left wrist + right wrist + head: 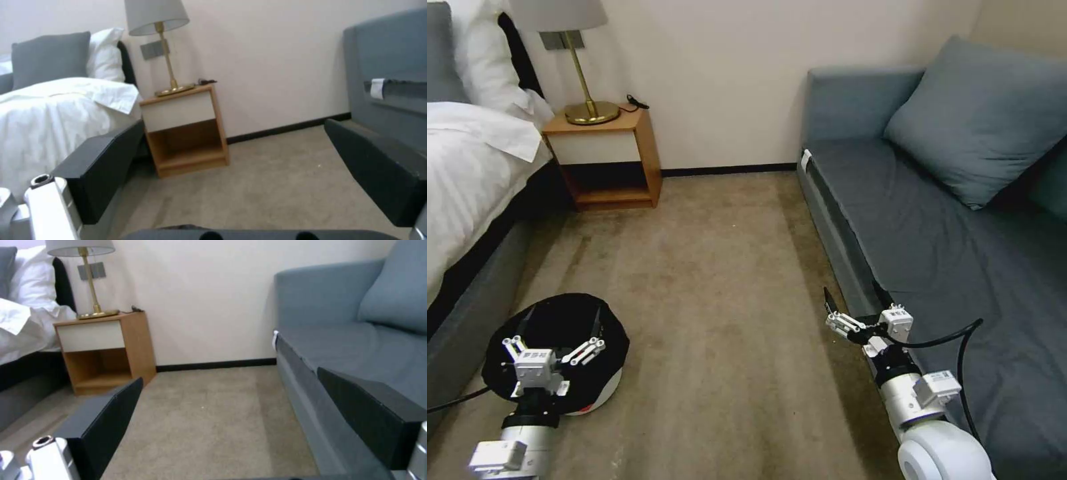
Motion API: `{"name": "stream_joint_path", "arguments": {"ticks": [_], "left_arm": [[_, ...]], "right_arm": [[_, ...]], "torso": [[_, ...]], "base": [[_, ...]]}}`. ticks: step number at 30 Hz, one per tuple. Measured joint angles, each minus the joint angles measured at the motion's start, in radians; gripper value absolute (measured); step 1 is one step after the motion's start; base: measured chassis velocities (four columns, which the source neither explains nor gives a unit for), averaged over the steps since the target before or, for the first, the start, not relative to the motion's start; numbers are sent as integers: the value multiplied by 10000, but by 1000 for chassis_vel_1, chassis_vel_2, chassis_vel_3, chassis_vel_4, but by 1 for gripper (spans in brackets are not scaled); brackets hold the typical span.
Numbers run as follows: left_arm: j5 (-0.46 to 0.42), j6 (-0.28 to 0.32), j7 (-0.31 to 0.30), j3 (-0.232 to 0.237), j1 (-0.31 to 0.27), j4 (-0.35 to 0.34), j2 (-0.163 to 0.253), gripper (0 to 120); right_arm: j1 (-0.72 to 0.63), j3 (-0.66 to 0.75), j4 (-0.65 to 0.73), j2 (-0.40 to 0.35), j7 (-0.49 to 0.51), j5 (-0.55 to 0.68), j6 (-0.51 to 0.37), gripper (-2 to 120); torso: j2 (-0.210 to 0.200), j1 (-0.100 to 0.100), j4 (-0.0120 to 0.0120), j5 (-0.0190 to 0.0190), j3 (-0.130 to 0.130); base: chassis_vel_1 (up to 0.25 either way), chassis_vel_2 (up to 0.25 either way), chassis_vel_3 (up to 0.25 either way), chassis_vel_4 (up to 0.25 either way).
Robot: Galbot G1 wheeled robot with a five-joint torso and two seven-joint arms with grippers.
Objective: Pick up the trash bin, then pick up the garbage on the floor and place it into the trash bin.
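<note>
- The left claw (560, 330) hangs right over the trash bin (604, 393), fingers spread wide, holding nothing.
- The bin sits upright on the floor (720, 280) directly below that claw, mouth facing up, so its long axis runs straight up and down.
- It looks light and stiff to me, but the black bag (560, 320) lining is crinkly and probably slippery. I'd pinch the rim, bag and wall together.
- The right claw (854, 303) hovers well off to the side by the sofa (934, 240), also open and empty.
</note>
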Motion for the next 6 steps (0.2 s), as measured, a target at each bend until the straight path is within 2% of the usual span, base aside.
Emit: {"name": "stream_joint_path", "arguments": {"ticks": [6], "left_arm": [[-10,10,-3,-5,-3,4,3,100]], "right_arm": [[0,0,0,0,0,0,0,100]], "torso": [[0,0,0,0,0]], "base": [[0,0,0,0]]}}
